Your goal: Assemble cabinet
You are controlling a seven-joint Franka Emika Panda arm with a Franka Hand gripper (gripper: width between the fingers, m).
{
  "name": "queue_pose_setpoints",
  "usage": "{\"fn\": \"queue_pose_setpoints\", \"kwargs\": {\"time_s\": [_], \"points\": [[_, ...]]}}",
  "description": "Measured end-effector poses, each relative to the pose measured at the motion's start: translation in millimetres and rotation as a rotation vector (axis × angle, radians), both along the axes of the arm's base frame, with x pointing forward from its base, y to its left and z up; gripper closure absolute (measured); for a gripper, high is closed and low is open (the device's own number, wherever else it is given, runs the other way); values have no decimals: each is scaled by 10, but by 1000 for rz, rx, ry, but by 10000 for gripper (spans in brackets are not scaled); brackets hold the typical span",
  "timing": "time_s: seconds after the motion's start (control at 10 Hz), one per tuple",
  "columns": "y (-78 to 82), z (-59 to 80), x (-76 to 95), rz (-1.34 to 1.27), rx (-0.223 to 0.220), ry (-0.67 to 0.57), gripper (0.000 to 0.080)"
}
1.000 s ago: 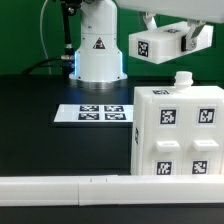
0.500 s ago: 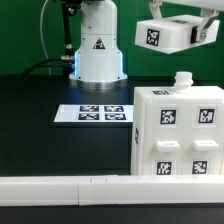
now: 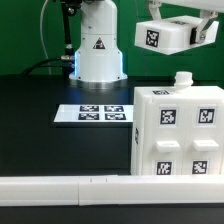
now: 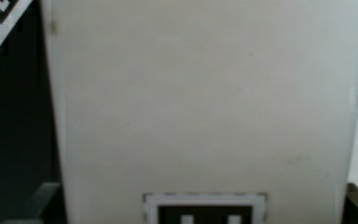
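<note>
the cabinet [image 3: 178,130], a white box with square black-and-white tags on its face and a small round peg [image 3: 182,79] on top, stands at about four o'clock in the exterior view, just behind the long white rail [image 3: 70,188] at six. above it, at about one o'clock, a flat white panel [image 3: 172,35] with a tag on its face is carried in the air by the gripper [image 3: 165,12], whose jaws stand fairly wide across the panel's breadth. in the wrist view that same panel [image 4: 202,100] fills almost the whole picture, with a tag at its near end and the finger pads only just showing at the corners.

the step in hand looks like bringing this panel to the box. to do it well, i judge the panel should be squared to the cabinet's edges while it is in the air, then lowered slowly with the peg as the guide (a tilted panel would likely catch or push the box).

as for holders: the cabinet's front shows two protruding handles. the marker board [image 3: 93,113] lies flat at nine o'clock of the box, near the robot base [image 3: 97,50].
</note>
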State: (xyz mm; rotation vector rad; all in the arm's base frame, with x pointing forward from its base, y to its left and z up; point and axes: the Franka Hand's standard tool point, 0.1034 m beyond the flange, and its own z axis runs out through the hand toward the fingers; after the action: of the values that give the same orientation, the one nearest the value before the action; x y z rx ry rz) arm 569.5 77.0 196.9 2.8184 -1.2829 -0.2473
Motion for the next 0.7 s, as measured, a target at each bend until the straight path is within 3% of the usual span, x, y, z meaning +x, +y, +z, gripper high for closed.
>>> {"fn": "queue_pose_setpoints", "kwargs": {"time_s": [0.4, 0.5, 0.7], "points": [[-8, -2, -1, -1, 0, 1, 258], [-72, -13, 22, 15, -2, -4, 258], [-162, 35, 289, 20, -16, -44, 258]]}}
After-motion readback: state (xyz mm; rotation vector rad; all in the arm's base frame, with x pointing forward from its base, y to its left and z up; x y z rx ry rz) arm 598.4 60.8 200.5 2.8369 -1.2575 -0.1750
